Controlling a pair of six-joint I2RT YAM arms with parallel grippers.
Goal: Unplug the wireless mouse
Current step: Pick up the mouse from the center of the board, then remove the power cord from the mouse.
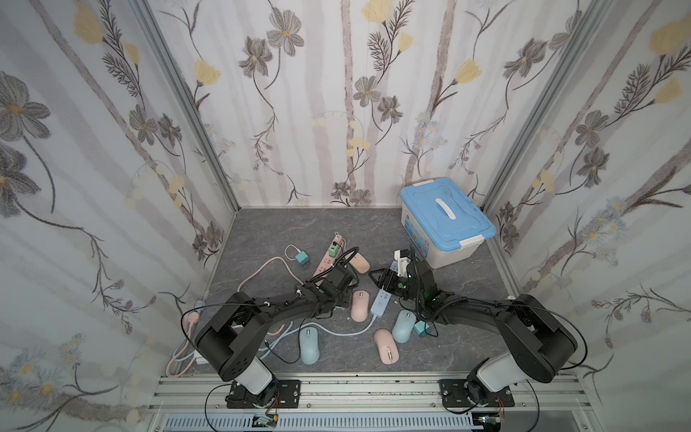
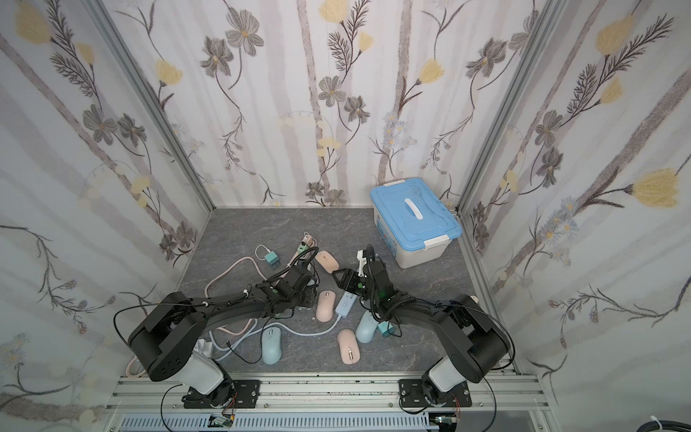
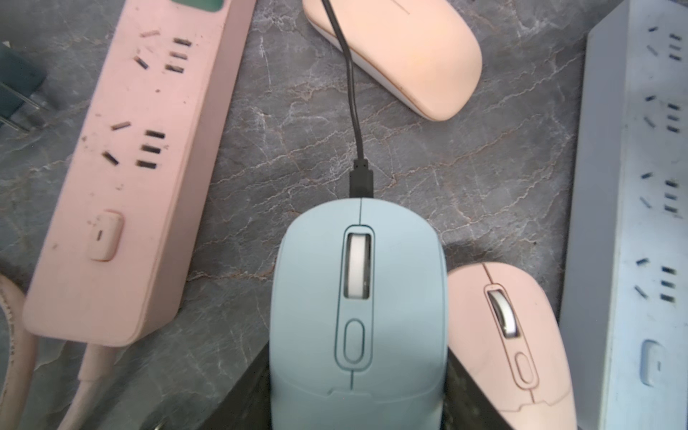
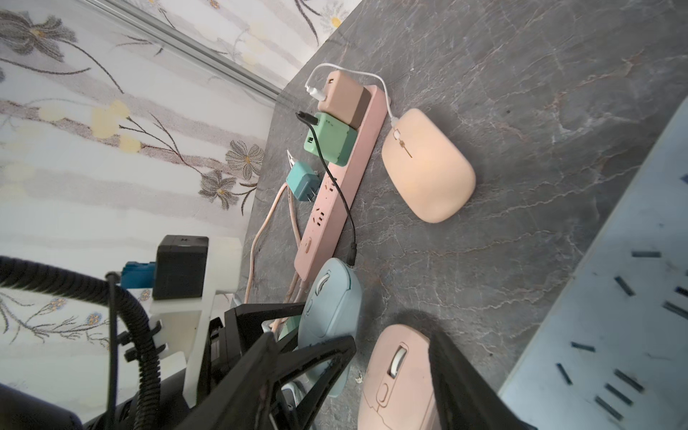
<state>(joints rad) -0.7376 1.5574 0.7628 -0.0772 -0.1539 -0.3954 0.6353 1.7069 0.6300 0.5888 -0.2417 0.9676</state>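
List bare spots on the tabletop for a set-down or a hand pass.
Widest: the rear of the grey marble tabletop, bordered by the pink power strip and the blue-lidded white plastic box. Smaller: front centre, between the front pale blue mouse and the front pink mouse. Crowded: centre, from the pink strip to the light blue power strip.

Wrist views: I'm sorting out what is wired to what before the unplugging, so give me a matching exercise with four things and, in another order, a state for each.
Things:
1. blue mouse
2. flat peach mouse
3. teal adapter
4. green adapter

States:
A. loose on the table, prongs bare
B. seated on the pink power strip
C. white cable in its front
D. held in the left tool

Pairs: 1-D, 2-C, 3-A, 4-B.
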